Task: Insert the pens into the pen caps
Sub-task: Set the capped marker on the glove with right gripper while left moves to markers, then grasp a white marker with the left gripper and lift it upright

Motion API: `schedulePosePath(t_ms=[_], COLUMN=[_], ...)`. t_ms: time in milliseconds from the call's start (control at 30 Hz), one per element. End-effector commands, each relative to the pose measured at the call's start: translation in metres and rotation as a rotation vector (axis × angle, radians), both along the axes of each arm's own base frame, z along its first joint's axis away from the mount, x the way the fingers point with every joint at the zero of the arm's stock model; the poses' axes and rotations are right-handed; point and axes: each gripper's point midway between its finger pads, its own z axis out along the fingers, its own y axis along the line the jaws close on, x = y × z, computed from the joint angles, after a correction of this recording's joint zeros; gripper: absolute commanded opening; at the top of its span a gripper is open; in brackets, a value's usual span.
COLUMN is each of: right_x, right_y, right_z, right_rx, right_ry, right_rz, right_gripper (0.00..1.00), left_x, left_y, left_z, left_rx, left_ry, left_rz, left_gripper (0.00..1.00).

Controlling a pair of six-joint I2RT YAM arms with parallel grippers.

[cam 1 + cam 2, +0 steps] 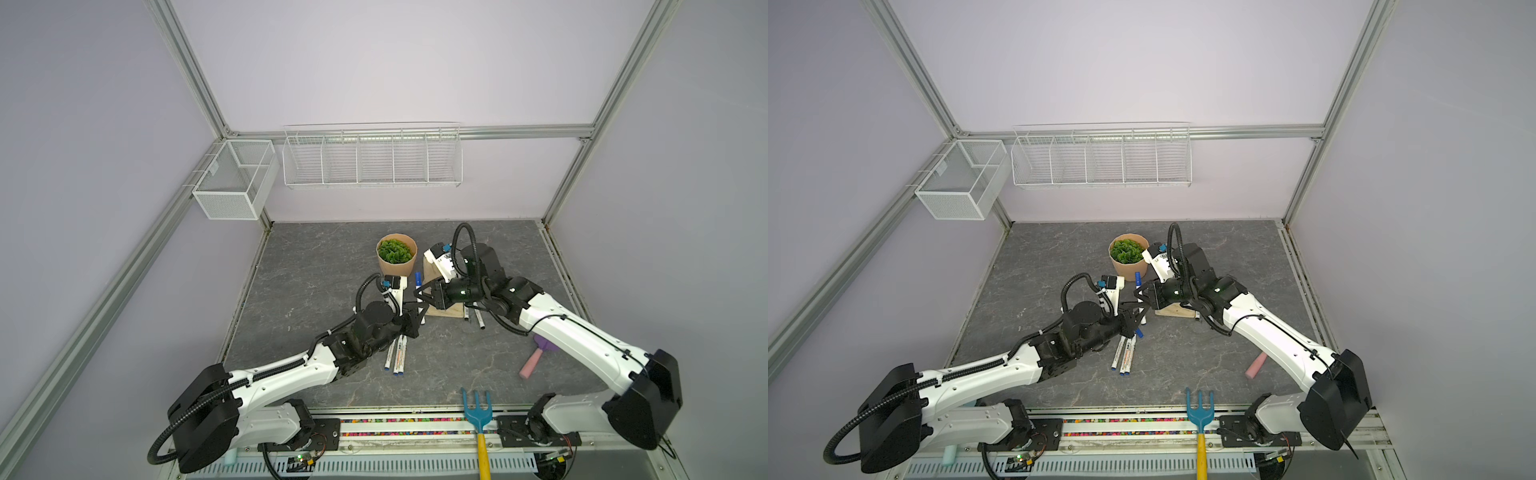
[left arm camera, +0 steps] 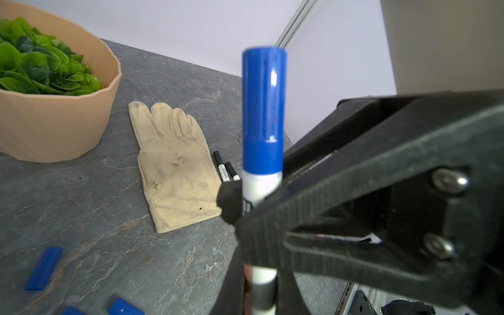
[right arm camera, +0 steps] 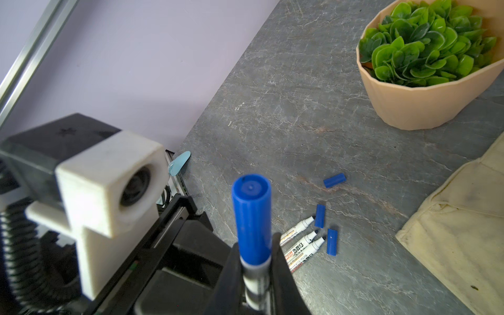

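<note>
A white pen with a blue pen cap on its tip stands upright above the middle of the table, cap on top. My left gripper is shut on its lower barrel. My right gripper is shut on the barrel just under the cap. Both grippers meet in both top views, left below right. Three uncapped pens lie side by side on the table, with three loose blue pen caps near their tips. Two black-capped pens lie beside the glove.
A tan pot of green leaves stands just behind the grippers. A cream glove lies flat under the right arm. A blue garden fork with a yellow handle and a pink and purple tool lie near the front right. Wire baskets hang on the back wall.
</note>
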Motion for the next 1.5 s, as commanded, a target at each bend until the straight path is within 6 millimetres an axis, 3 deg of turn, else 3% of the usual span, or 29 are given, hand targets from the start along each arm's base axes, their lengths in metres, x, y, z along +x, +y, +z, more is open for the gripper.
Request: schedulePosePath(t_ms=[0,200,267,433,533,667,767,967,1200,1467], right_x=[0.04,0.088,0.101,0.128,0.136,0.137,0.13,0.102,0.066,0.062], right_y=[-0.034,-0.088,-0.096,-0.11,-0.112,-0.112,-0.115,-0.118,-0.115,-0.113], right_z=[-0.03,-0.098,-0.12,-0.162,-0.175,-0.171,-0.16,-0.136,-0.143,-0.148], right_rx=[-0.115,-0.28,-0.321,-0.406,-0.42,-0.394,-0.382,-0.38,-0.406,-0.402], right_ry=[0.056,0.221,0.263,0.316,0.343,0.344,0.317,0.229,0.218,0.229], right_rz=[-0.211,-0.467,-0.504,-0.554,-0.573,-0.589,-0.607,-0.611,-0.553,-0.535], right_gripper=[0.13,0.11,0.1,0.11,0.15,0.35,0.41,0.42,0.41,0.4], left_x=[0.001,0.006,0.005,-0.002,-0.006,-0.012,-0.016,-0.024,-0.037,-0.038], left_y=[0.02,0.07,0.085,0.1,0.107,0.108,0.109,0.106,0.093,0.088], left_z=[-0.018,-0.055,-0.064,-0.079,-0.09,-0.105,-0.116,-0.138,-0.156,-0.165], left_rx=[0.062,0.196,0.238,0.311,0.347,0.379,0.401,0.453,0.534,0.583], left_ry=[0.027,0.119,0.137,0.17,0.199,0.237,0.262,0.31,0.367,0.384], left_rz=[0.076,0.282,0.329,0.345,0.354,0.345,0.34,0.303,0.215,0.199], left_gripper=[0.25,0.34,0.36,0.39,0.41,0.43,0.45,0.47,0.49,0.48])
